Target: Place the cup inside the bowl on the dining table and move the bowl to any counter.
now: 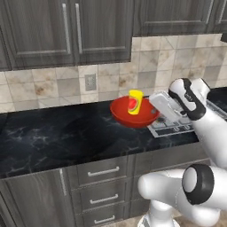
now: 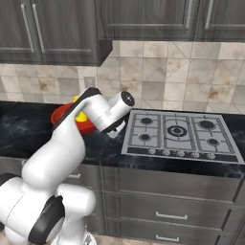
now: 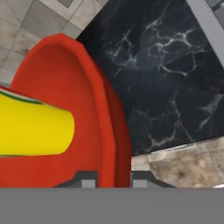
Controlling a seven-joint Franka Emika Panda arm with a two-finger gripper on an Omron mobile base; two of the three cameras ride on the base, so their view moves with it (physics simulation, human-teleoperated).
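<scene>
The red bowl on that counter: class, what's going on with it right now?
The robot's gripper is clamped on the rim of the red bowl, one finger inside and one outside. The yellow cup stands inside the bowl. The bowl is at the black marble counter, just left of the cooktop; whether it rests there is unclear.

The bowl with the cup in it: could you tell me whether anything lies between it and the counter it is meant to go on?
Nothing visible does. The bowl, gripped at its rim by the gripper with the cup inside, is over bare black counter just left of the cooktop.
</scene>
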